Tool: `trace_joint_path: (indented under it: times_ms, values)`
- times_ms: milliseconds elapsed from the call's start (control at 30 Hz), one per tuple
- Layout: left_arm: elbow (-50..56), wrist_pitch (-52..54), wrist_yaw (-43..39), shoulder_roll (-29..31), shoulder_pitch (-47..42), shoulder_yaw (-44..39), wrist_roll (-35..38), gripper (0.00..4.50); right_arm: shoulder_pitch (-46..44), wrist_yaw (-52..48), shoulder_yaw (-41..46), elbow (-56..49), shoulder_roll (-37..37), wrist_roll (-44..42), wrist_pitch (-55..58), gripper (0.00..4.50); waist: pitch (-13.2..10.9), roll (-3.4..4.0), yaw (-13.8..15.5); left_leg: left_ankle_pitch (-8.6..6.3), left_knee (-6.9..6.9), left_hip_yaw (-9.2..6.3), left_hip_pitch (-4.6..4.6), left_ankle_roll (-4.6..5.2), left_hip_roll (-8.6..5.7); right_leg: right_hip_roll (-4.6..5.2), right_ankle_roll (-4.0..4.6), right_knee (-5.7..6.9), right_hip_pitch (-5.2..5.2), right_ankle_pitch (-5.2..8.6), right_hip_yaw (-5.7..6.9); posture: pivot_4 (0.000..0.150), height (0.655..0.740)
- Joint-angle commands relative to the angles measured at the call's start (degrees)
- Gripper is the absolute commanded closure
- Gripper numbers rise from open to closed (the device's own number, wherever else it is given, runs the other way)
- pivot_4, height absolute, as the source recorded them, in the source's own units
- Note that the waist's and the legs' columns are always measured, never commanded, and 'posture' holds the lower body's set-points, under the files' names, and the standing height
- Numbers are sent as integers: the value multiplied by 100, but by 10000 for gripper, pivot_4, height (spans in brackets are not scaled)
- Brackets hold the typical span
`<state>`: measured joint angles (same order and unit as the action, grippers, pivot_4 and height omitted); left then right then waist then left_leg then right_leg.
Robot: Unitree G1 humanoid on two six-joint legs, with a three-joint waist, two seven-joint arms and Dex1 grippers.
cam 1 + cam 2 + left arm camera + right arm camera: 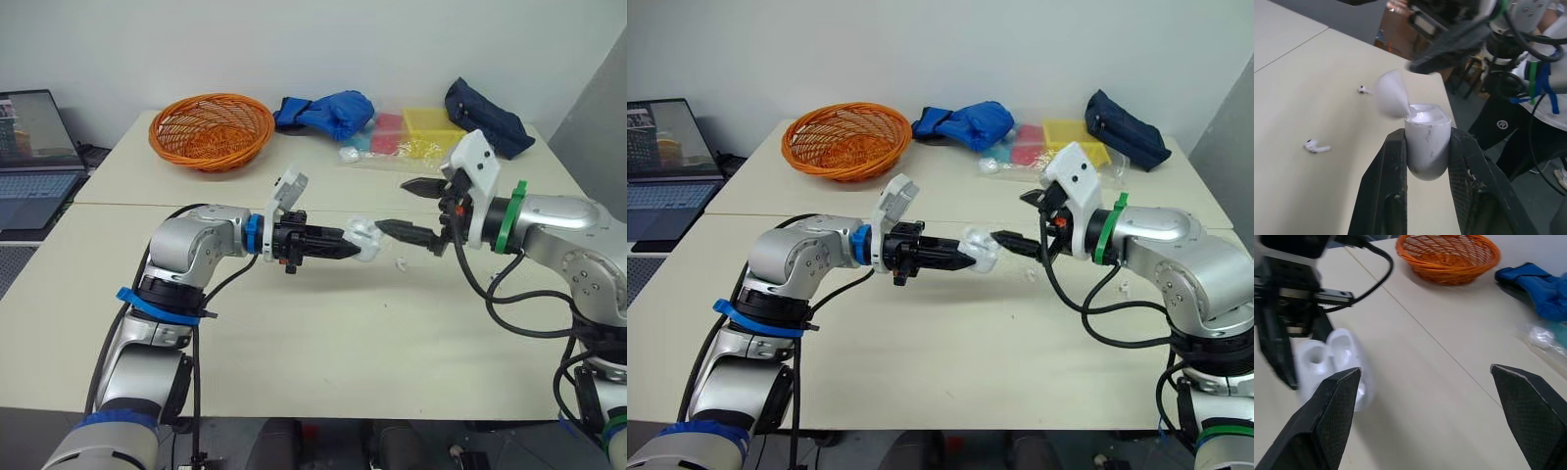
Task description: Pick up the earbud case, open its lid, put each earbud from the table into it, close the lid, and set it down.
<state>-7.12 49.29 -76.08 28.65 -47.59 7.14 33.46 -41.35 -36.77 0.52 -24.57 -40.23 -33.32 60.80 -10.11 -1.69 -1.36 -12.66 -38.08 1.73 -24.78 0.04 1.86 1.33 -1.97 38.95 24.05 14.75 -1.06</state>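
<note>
The counter carries little here. The left tool is closed on the earbud case and holds it above the counter, its fingers covering the case's sides. The lid stands open. The right tool is wide open and empty, one finger just beside the lid; contact is unclear. An earbud and a second earbud, small and blurred, lie on the counter.

Bright, diffuse indoor light, faint soft shadows across the pale table.
</note>
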Motion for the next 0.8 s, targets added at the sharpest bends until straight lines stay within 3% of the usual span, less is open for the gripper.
trace_joint_path:
  times_ms: [33, 267, 467, 633, 800]
  values:
    - [152, -130, -77, -21, -44, 0, 87, 37387, -131, 70, 191, -56, -47, -19, -51, 744, 0, 0, -7, 0, 1, -1, 0, 0, 0, 0, 0, 0, 0, 0, 0, 1500, 7400]
    - [121, -273, -1, -9, 78, 3, 30, 37387, -211, -147, 1093, -233, 93, -1517, 820, 744, 0, 0, -8, 0, 2, -2, 0, 0, 1, 0, 1, 0, 0, 0, 1, 1500, 7400]
    - [245, -1112, 659, -280, 205, -293, -228, 37387, 385, -242, 1821, 259, -905, -1970, 1799, 744, 0, -2, 71, 0, 2, -4, -2, 0, 1, 17, 0, -5, -4, 0, 5, 1500, 7400]
    - [816, -1422, 741, -261, 521, -210, -229, 37387, 955, 314, 1753, 1121, -1517, -1200, 1974, 744, 0, -2, 88, -1, 4, 14, -1, 1, -5, 23, 0, -11, -3, 0, -11, 1500, 7400]
    - [1024, -1399, 1091, -453, 643, -151, -260, 37387, 1193, 643, 1355, 1929, -1344, -450, 1405, 744, 0, -1, 89, 0, 3, 7, 1, 2, -6, 5, -2, -6, -1, 2, -9, 1500, 7400]
